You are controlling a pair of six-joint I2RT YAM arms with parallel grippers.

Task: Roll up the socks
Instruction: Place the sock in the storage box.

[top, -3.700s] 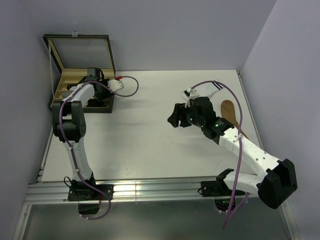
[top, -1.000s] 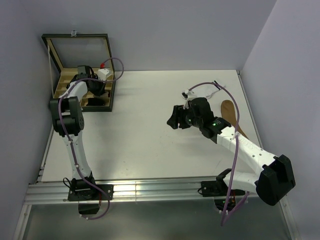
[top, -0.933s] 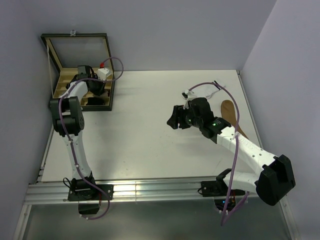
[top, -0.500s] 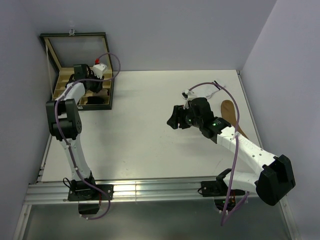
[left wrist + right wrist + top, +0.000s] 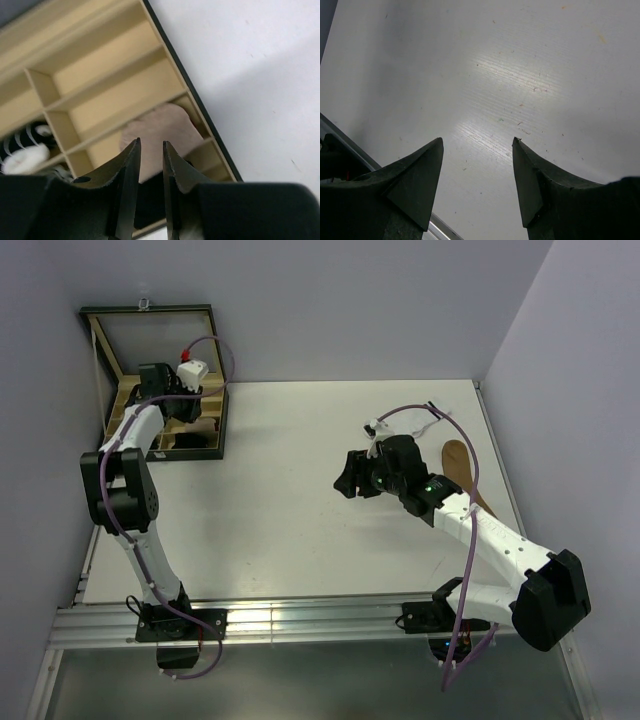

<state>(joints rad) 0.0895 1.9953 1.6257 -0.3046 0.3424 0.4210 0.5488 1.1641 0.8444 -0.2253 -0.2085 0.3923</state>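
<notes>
A brown sock [image 5: 459, 464] lies flat on the table at the right, partly behind my right arm. A rolled beige sock [image 5: 162, 129] sits in a compartment of the wooden box [image 5: 102, 90], with a dark one just below it. A black sock with white stripes [image 5: 24, 146] lies in a compartment to the left. My left gripper [image 5: 150, 142] hangs above the box with only a narrow gap between its jaws and nothing in it; it also shows in the top view [image 5: 152, 378]. My right gripper [image 5: 477, 141] is open and empty above bare table, left of the brown sock [image 5: 346, 478].
The open box [image 5: 222, 425] stands at the table's far left corner with its lid raised against the wall. Walls close the back and right sides. An aluminium rail [image 5: 300, 620] runs along the near edge by the arm bases.
My left gripper has risen out of the box and swung back toward its far left corner. The right arm and the brown sock have not moved.
</notes>
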